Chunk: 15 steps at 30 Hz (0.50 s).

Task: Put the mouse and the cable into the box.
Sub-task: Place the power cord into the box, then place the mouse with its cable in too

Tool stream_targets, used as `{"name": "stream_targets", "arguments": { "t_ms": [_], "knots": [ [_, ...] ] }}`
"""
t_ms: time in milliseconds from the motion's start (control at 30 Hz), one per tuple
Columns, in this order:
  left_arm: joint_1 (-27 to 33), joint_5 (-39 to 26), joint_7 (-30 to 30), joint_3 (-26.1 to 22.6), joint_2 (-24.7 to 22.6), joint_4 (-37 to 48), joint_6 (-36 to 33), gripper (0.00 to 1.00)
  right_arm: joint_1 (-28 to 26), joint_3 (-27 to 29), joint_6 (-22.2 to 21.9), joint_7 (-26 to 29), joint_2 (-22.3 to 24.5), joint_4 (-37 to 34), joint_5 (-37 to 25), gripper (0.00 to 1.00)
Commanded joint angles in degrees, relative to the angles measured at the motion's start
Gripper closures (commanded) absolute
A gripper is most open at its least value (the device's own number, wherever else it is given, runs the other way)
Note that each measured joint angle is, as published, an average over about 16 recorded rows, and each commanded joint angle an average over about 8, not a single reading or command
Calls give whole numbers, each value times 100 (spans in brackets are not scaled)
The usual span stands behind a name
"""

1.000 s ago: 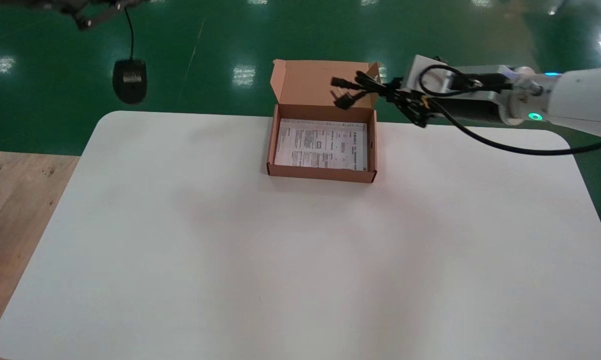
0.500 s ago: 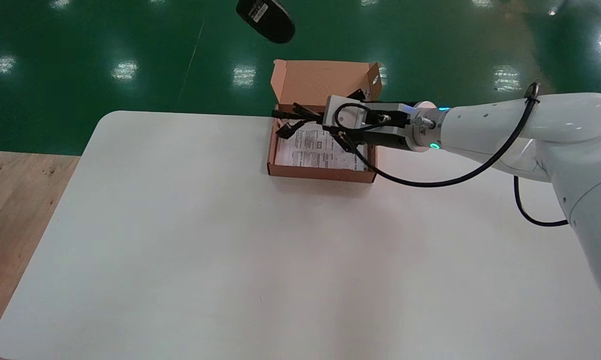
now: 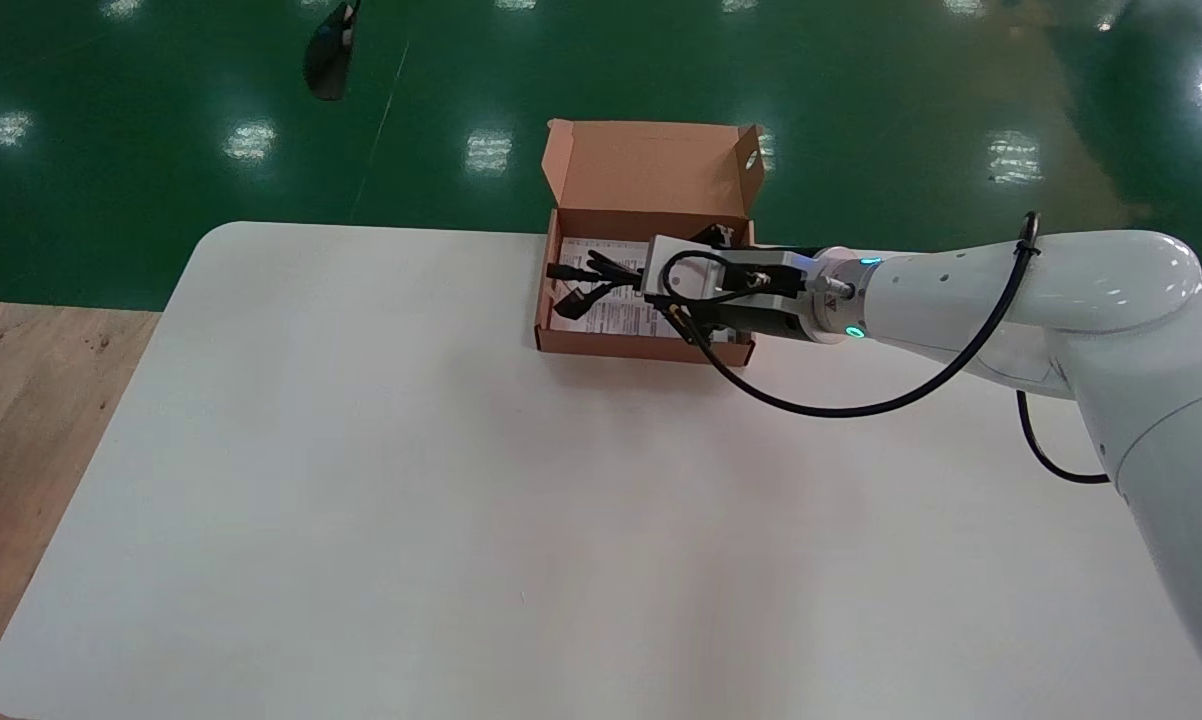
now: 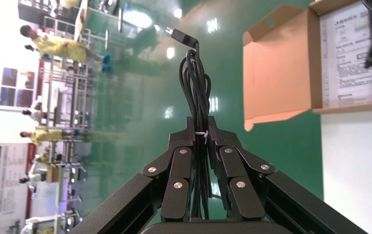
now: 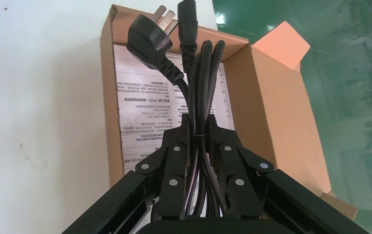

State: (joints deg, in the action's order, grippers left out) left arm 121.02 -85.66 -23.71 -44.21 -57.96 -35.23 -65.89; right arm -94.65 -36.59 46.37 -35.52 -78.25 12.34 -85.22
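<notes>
We have the right gripper (image 3: 623, 281) reaching in from the right, low over the open box (image 3: 641, 347) at the far edge of the table (image 3: 461, 500), its fingers pinched on the tied cable (image 3: 579, 284) at the middle of the bundle. Gripping it there, we judge, keeps the loops together and lets both ends hang evenly. The bundle's long axis runs left to right along the box's longer side, with both plugs pointing left toward the left wall, so it should fit flat on the leaflet (image 3: 611, 318) lining the bottom. We cannot tell whether the plugs already touch the leaflet. The lid stands up on the far side, out of the way. The left gripper (image 4: 201, 130) is out of the head view. Its wrist view shows the fingers pressed on the bundled mouse cord (image 4: 196, 83), whose USB plug sticks out beyond the tips. The mouse (image 3: 328, 52) dangles from that cord over the green floor (image 3: 911, 80), far left of the box and well apart from it, seen nearly edge-on with its long axis hanging roughly vertical. Holding it away there, we reckon, leaves the box open for the cable first.
</notes>
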Motion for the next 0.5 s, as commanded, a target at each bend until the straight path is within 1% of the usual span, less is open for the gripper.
{"name": "stream_targets", "arguments": {
  "t_ms": [33,300,433,500],
  "knots": [
    [-31,-15,-64,-15,-37,108,21,100,4,-83,-3,56,3,34,33,0],
    [-103,129,-533,54,-308,684,100,100,-30,-317,-109,146,22,70,225,0],
    [-157,323,-910,150,-551,1038,95,100,-192,-317,-194,202,100,-61,379,0],
    [-193,440,-1135,211,-708,1244,95,100,-326,-270,-168,230,200,-178,475,0]
  ]
}}
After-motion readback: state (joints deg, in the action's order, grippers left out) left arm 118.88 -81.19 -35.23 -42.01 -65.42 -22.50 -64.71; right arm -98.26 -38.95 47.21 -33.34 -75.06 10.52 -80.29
